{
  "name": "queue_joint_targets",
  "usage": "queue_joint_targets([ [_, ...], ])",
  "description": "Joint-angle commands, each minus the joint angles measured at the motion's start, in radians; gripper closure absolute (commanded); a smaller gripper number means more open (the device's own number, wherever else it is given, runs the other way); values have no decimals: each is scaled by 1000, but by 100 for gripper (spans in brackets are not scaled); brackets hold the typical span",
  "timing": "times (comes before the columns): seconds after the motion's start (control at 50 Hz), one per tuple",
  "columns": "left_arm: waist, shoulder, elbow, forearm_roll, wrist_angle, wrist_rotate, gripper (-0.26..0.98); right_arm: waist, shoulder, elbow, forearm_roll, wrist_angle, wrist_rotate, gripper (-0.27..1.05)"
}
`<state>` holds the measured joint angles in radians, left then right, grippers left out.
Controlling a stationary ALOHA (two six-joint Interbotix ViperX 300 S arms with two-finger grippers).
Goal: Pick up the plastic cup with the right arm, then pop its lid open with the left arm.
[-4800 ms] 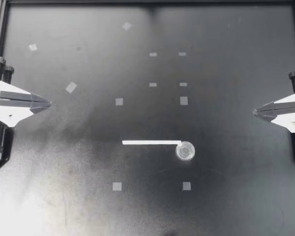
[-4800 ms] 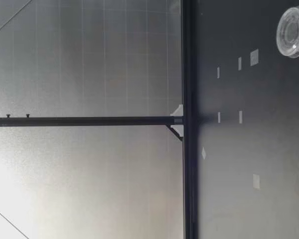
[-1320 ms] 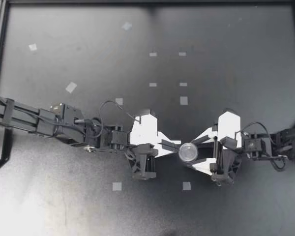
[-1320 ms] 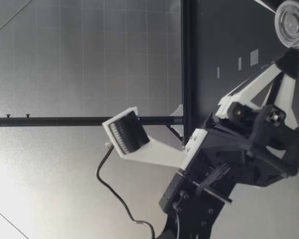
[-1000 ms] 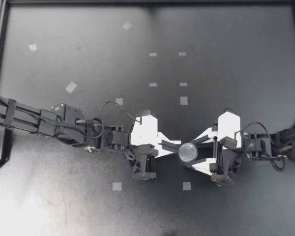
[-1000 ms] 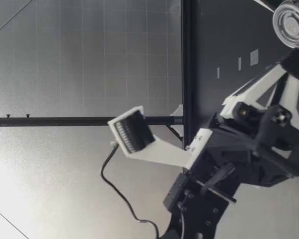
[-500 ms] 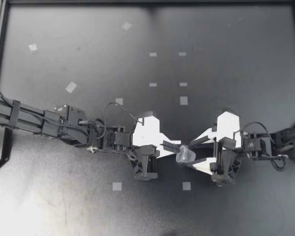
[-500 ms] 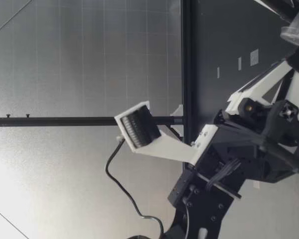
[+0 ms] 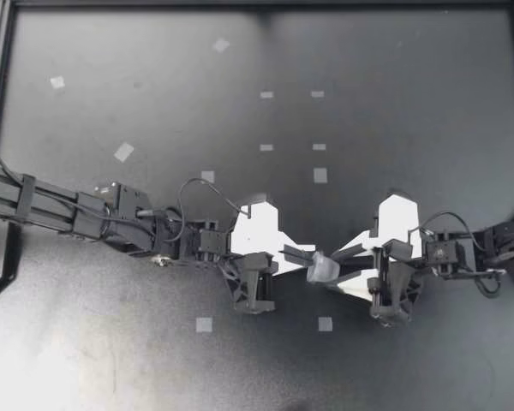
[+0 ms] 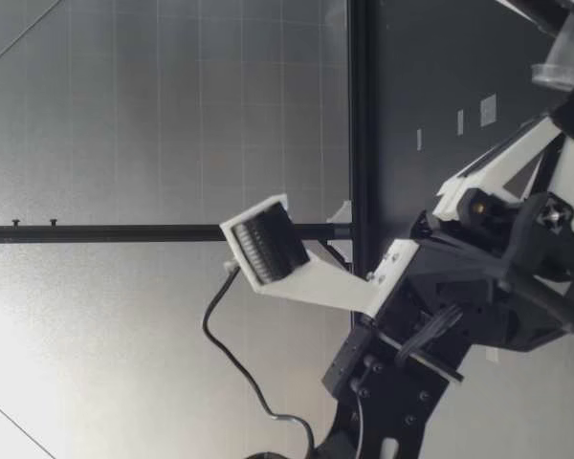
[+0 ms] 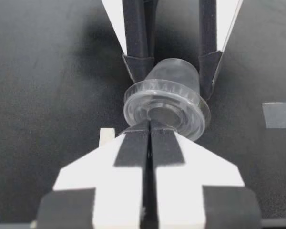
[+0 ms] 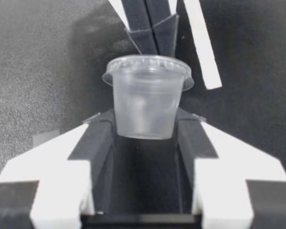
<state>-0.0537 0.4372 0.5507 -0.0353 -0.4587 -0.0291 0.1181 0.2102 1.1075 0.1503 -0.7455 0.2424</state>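
My right hand [image 9: 331, 268] clamps the cup [image 9: 320, 271] (tipped sideways).

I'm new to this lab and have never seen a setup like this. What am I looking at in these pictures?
Two robot arms work at a black table. One picture looks straight down on it, one looks across from table height, and two come from cameras on the arms' wrists. The right pincer is shut on a small clear plastic cup with a lid, gripping its sides so that it is tipped sideways. The left pincer, its fingers pressed together, meets the lid's rim. On the table lie small grey tape squares and a white strip.
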Motion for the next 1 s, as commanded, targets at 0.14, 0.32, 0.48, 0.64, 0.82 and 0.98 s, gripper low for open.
queue_joint_targets([
  [0.14, 2, -29, -9, 2, -3, 0, 80, 6, -14, -40, -2, 52, -2, 43],
  [0.32, 3, -43, 0, 0, 5, -2, 80, 6, -14, -37, -2, 64, -2, 53],
  [0.48, 2, -104, 51, -5, 0, -3, 79, 5, -38, -14, -5, 60, 0, 55],
  [0.64, 2, -184, 109, -32, -6, -11, 78, 5, -84, 29, -2, 20, -2, 55],
  [0.82, -6, -284, 198, -46, -11, -110, 64, 5, -167, 104, -14, -149, -9, 55],
  [0.98, -35, -348, 253, -48, -199, -380, 28, 5, -235, 150, -74, -356, -74, 55],
])
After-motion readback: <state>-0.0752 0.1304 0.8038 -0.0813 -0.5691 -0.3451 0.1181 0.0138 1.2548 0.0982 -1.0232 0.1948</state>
